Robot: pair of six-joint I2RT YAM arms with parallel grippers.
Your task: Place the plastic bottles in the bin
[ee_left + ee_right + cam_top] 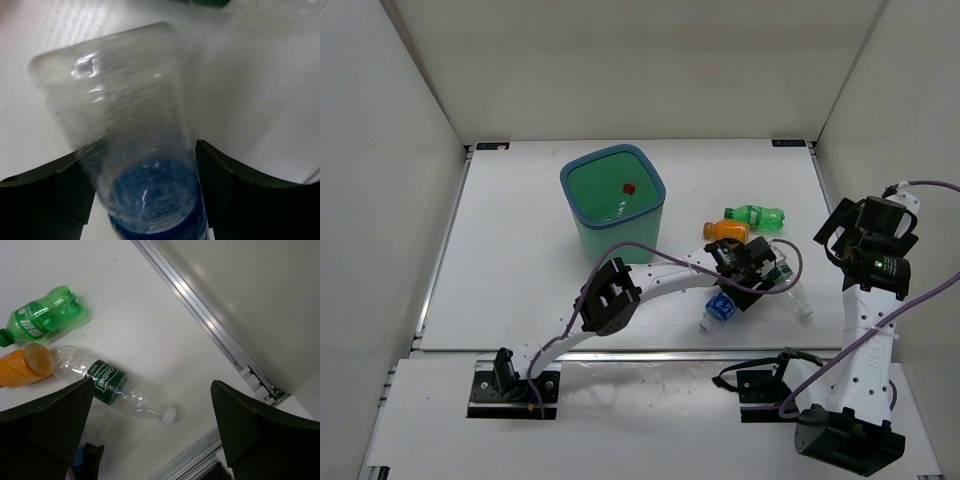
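- Four bottles lie outside the bin (590,225); a fifth, the red-capped bottle (628,187), is already inside it.
- The left gripper (137,152) is closing its jaws across the width of the blue-label bottle (135,115). The bottle's long axis runs away from the wrist camera, clear base nearest. Whether it is off the tabletop (520,290) I cannot tell.
- The bin stands left of the grasp and farther back, with only the left arm's own cable between.
- The orange bottle (728,230) and green-label clear bottle (112,385) lie just beside the grasp, the green bottle (756,216) beyond them; a careless lift could nudge them.
- The right gripper (151,385) hangs above these, jaws released and empty.
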